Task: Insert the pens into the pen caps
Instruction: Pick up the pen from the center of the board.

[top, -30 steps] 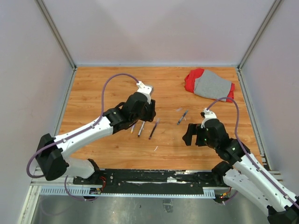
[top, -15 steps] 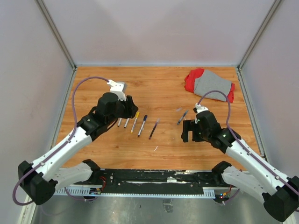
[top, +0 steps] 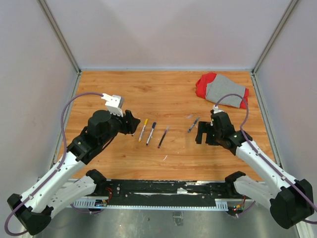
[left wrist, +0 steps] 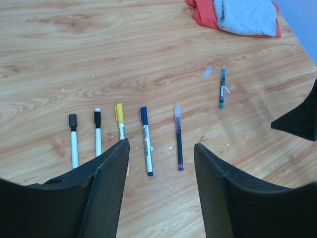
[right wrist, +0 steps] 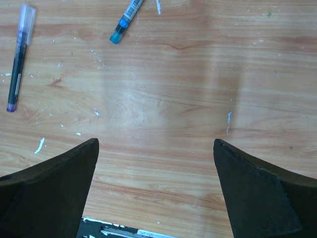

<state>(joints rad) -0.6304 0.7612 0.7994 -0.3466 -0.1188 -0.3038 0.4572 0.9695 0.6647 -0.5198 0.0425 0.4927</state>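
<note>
Far left of the top view: the left gripper [top: 132, 125] sits at the left end of the pen row. Its black fingers [left wrist: 106, 188] are spread, w/ the lower ends of two pens showing in the gap.

In its wrist view a thin white-barrelled pen with a black end [left wrist: 73, 141] and a shorter twin [left wrist: 97, 133] lie at the left. From above the gripper body hides both.

Rightward come the white pen with a yellow end [top: 143, 130], the white pen with a dark blue end [top: 151, 133], then the slim dark pen with a clear purplish end [top: 163, 137]. All five lie side by side, apart, long axes approx. parallel and running up-down in the wrist picture, coloured ends toward the top. The row lies straight ahead of the left gripper, so the left arm is nearer.

Right of centre, a short teal-blue pen [top: 193, 124] lies alone, tilted, just up-left of the right gripper [top: 204, 134]. That gripper's fingers stand wide, holding nothing. The right arm is nearer this pen, which the top edge of its wrist view cuts off.

Hard to make out — any loose pen caps. The coloured ends may be caps already on; can't tell. A pale translucent bit [left wrist: 207, 71] near the teal-blue pen is too small to ID. Upper right: a crumpled red and grey cloth [top: 222, 90], well apart.
</note>
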